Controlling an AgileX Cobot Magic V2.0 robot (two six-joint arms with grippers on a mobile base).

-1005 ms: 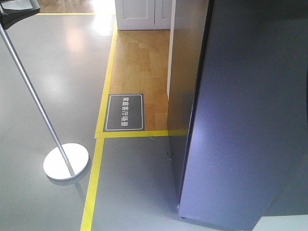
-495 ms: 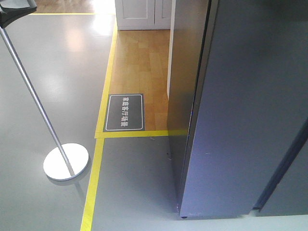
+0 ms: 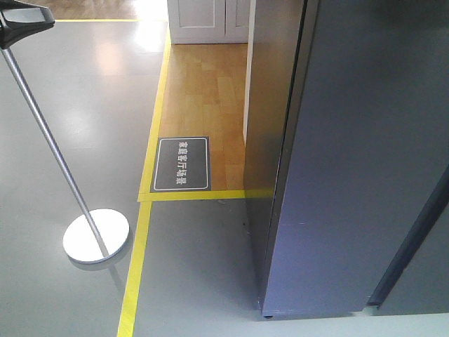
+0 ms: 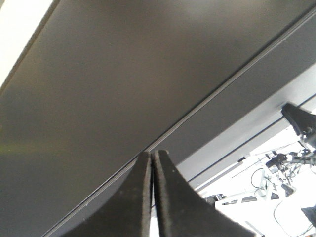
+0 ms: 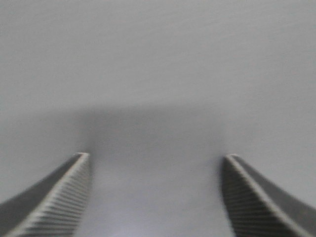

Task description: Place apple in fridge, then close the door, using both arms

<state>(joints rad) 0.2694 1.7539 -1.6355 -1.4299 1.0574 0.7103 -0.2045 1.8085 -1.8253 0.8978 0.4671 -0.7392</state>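
Front view is mostly the fridge [image 3: 266, 126] with its dark grey door [image 3: 358, 154] filling the right side, looks swung shut against the body. Can't see the apple in any view. Left gripper [image 4: 152, 154] has its jaws pressed together with nothing between them, tips right near the dark panel. Right gripper [image 5: 155, 160] has its jaws wide apart, facing a plain blurry grey surface. Metal stand [image 3: 95, 235] sits on the grey floor [image 3: 84, 105] by the yellow tape line [image 3: 137, 260]

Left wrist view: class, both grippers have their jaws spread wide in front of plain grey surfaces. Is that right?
Not quite. The left gripper has its jaws pressed together, as the left wrist view shows. Only the right gripper has jaws spread wide.
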